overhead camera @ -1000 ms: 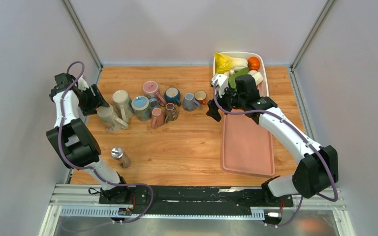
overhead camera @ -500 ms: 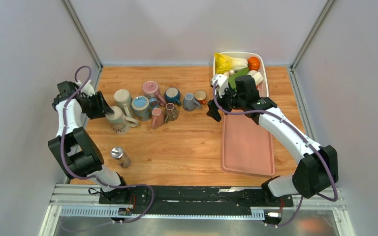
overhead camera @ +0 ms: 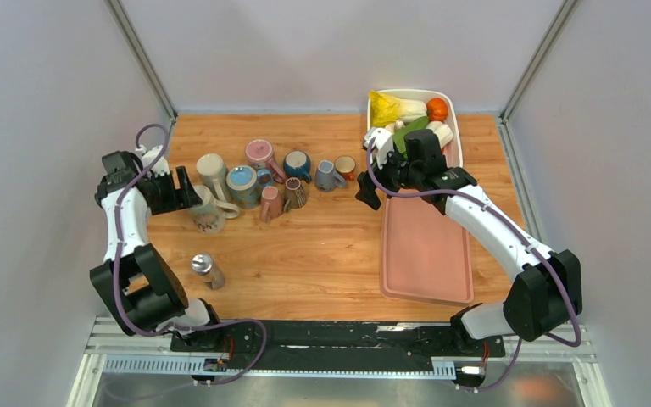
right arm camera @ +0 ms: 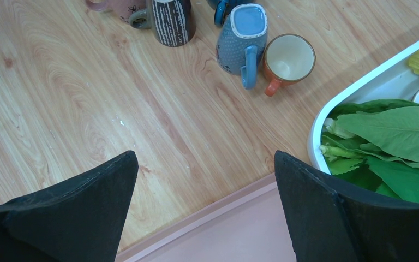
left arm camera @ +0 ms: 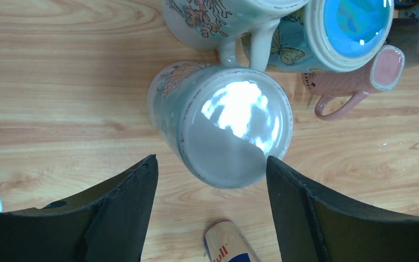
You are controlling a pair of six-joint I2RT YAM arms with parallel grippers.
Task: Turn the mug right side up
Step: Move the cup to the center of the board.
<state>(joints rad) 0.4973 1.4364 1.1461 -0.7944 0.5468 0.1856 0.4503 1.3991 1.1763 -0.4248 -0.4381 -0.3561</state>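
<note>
Both open: left hand (left arm camera: 210, 164) near pale mug (left arm camera: 226, 128) standing mouth-down; right hand (right arm camera: 204, 164) above table (right arm camera: 158, 114).

The only lettering I can read is on the small can (left arm camera: 230, 248) on the counter (left arm camera: 60, 109): red letters "ull" on its pale side, with the start of the word out of sight.

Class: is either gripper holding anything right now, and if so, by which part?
Nothing is held. The left gripper has its jaws open, not touching the pale mug before them. The right gripper is open too, with nothing between its jaws.
</note>
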